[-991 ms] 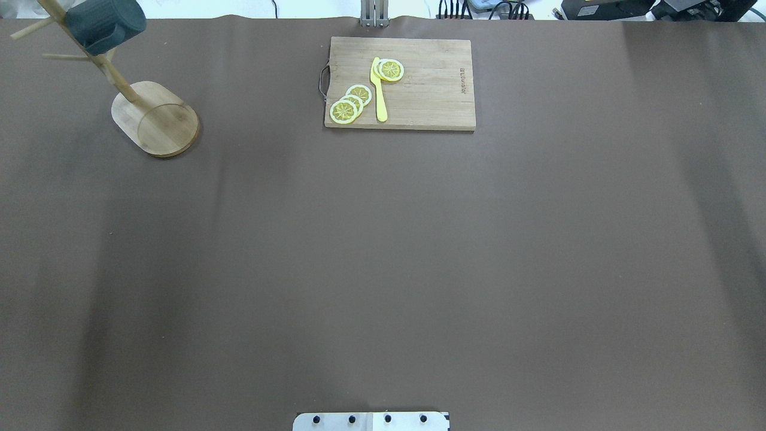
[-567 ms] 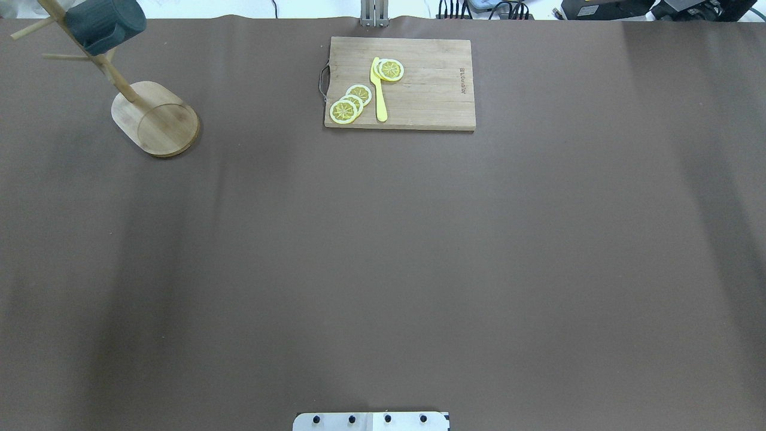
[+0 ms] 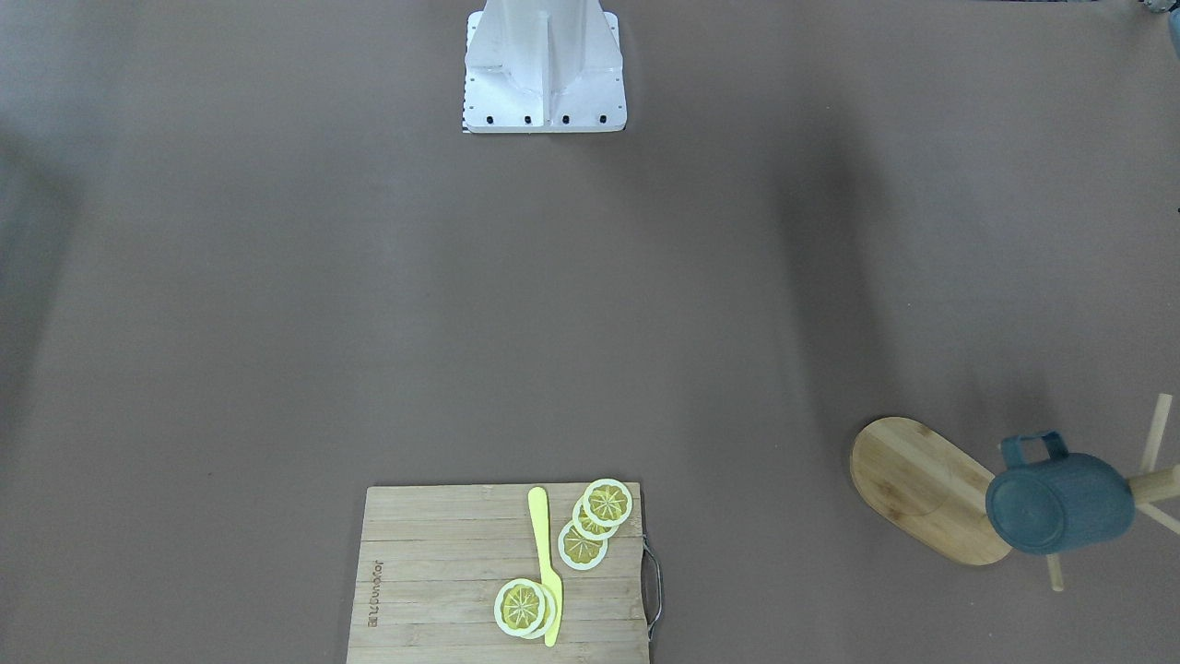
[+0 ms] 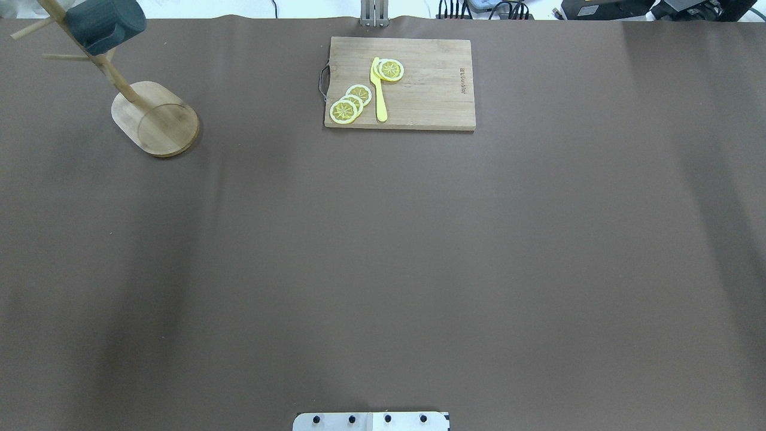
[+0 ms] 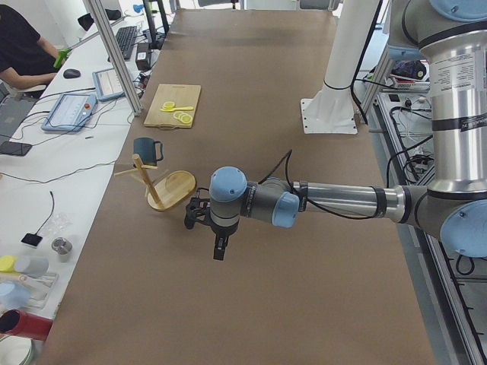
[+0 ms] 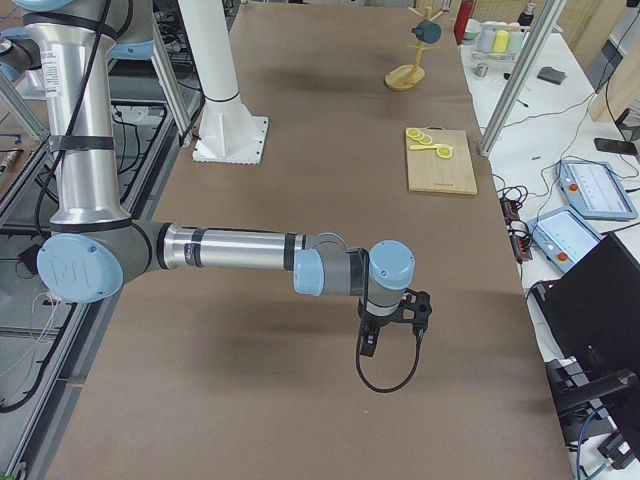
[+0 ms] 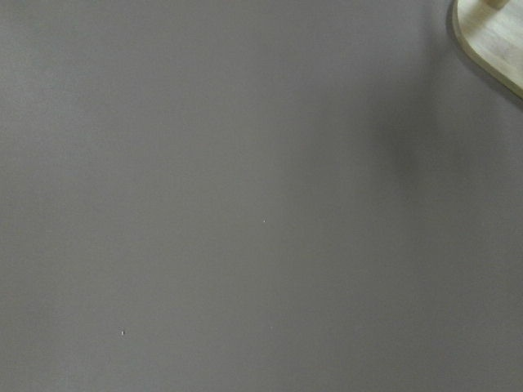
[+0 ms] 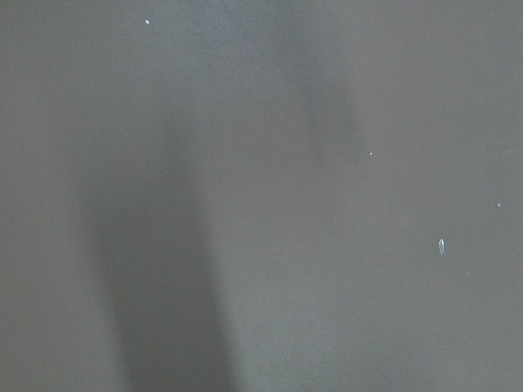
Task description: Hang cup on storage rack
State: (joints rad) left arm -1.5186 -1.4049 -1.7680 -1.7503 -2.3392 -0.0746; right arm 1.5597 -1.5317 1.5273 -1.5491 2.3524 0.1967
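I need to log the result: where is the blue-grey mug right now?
In the overhead view's upper-left corner, on the robot's left, the mug is up on the bamboo mug tree, well left of the cutting board.

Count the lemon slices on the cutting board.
5. Three lemon slices overlap in a row between the knife and the metal handle of the cutting board. The other two overlap across the knife, by its end farthest from the robot. Overlaps may hide more.
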